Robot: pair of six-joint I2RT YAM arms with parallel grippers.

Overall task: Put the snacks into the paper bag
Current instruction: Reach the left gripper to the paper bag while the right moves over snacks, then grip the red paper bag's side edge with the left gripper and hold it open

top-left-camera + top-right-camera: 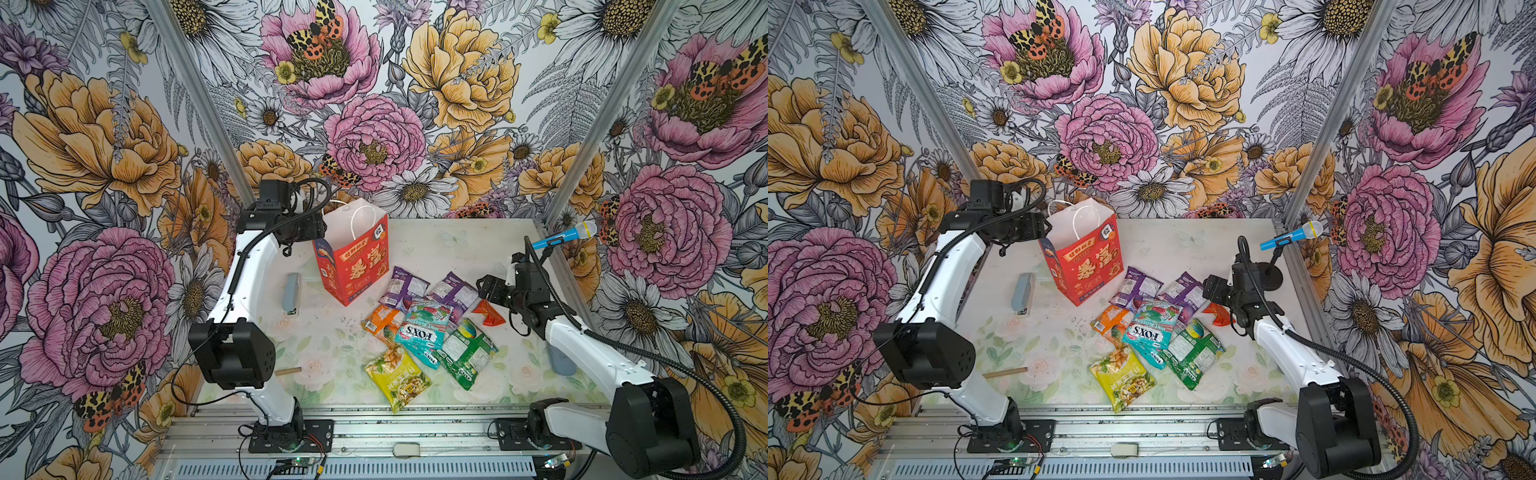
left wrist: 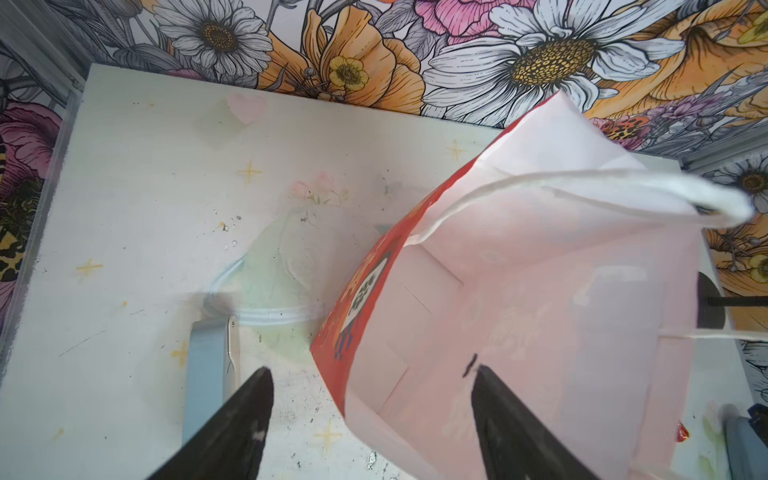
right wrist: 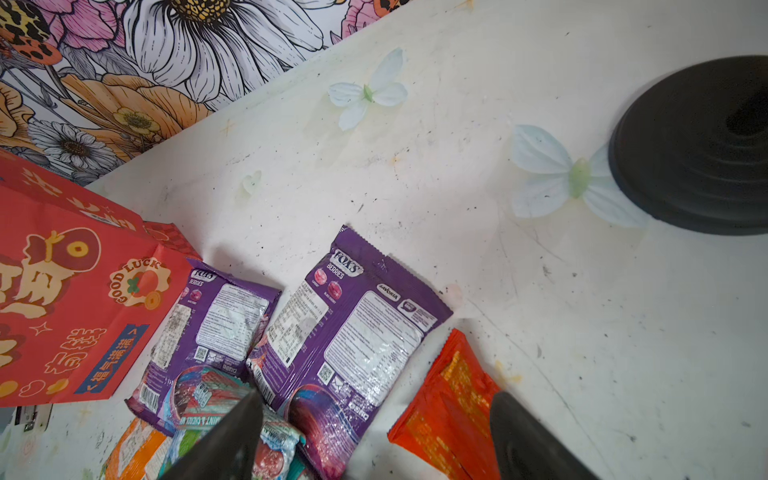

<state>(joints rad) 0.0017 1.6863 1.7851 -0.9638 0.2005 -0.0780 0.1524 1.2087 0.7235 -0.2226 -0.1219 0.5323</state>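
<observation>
The red paper bag [image 1: 357, 266] stands upright at the back of the table, its white inside [image 2: 540, 311] showing. My left gripper [image 2: 372, 386] is open at the bag's rim, one finger [image 2: 490, 399] inside and the other finger outside, with the side wall between them untouched. The snacks lie in a pile in front of the bag: two purple packets [image 1: 405, 286] [image 3: 357, 324], an orange one [image 1: 382, 318], the teal FOX'S [image 1: 424, 332], green [image 1: 467, 353], yellow [image 1: 397, 380] and a small red-orange one [image 3: 449, 411]. My right gripper [image 3: 374, 415] hangs open over the right purple packet and the red-orange one, holding nothing.
A grey block [image 1: 292, 293] lies left of the bag. A blue toy microphone [image 1: 565, 237] stands on a black round base [image 3: 698, 145] at the back right. A wooden stick [image 1: 289, 371] lies by the left arm. Floral walls close in three sides.
</observation>
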